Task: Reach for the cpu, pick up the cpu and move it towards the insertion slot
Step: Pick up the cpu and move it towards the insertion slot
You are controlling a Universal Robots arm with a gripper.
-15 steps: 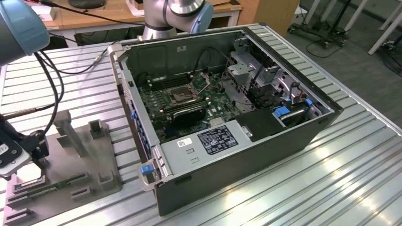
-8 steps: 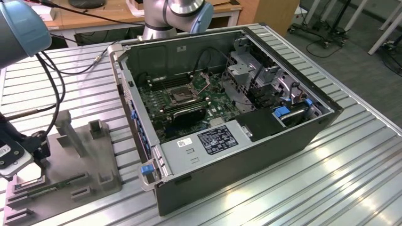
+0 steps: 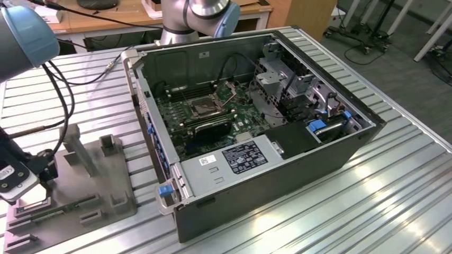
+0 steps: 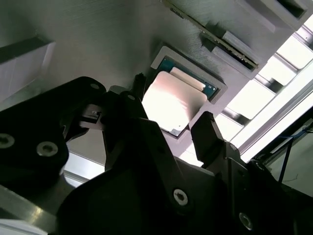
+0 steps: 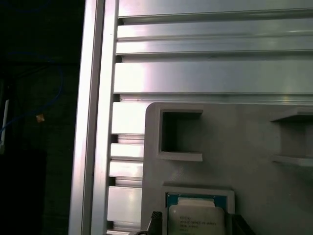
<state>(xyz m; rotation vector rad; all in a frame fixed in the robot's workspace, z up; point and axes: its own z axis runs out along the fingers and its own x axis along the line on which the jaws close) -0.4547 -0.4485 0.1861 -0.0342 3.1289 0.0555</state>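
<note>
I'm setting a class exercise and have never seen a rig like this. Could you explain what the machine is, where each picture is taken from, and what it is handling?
This is one robot arm working over a slatted metal table. The exterior view comes from a camera off the arm. It shows an open computer case with the insertion slot, a square socket on its circuit board. A grey holder sits at the exterior view's lower left. The two wrist views come from cameras riding on the arm, looking past its gripper. In both wrist views the cpu, a flat silvery chip, lies in a recess of that holder. The black fingers sit on either side of it with gaps showing, so nothing is held yet.
</note>
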